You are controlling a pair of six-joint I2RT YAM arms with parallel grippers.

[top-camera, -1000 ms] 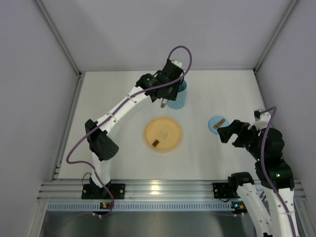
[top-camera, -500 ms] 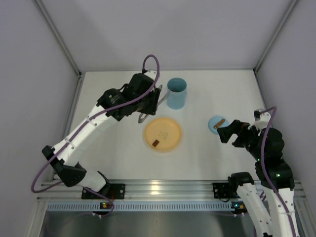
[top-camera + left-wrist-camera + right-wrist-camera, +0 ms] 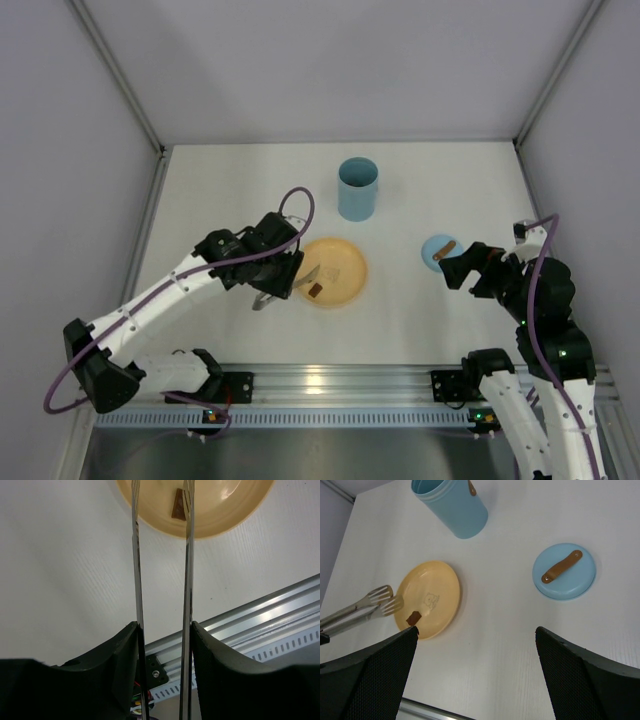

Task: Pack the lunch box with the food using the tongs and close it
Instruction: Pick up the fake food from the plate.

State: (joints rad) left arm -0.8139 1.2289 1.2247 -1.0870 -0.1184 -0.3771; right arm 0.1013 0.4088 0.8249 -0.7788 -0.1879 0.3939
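White table (image 3: 220,200), grey walls on three sides.

Top view:
- Left end effector (image 3: 283,275) sits low at the near-left edge of the yellow-orange plate (image 3: 348,262). It is clamped on the tongs (image 3: 303,280), whose tips reach in over the plate.
- One dark brown food piece (image 3: 316,291) lies on the plate beside the tips. No other food is in sight.
- Lunch box (image 3: 358,188) stands upright and open, well beyond the plate.
- Its lid (image 3: 436,252) lies flat off to the right, brown tab up. Right end effector (image 3: 455,270) is near it, not touching.

Left wrist view:
- Both fingers press the two tong arms from outside. The arms are partly squeezed and the tips are apart.
- The brown piece shows between the tips, close to the right-hand one.
- Cannot tell whether the tips touch the plate.

Right wrist view:
- Jaws are spread wide with nothing between them, hanging above the table.
- Lunch box, lid, plate and tong tips are all in sight below.

Handling, my judgement:
- The tongs look thin, springy and slick. Too hard a squeeze could cross the tips, so a gentle closing suits them.
- The piece looks tiny and light, likely to skate on the glossy plate. It is best taken across its narrow sides.
- The lunch box is tall and probably light, so it would tip easily if nudged at the rim.
- The lid's tab is the obvious place to grip.
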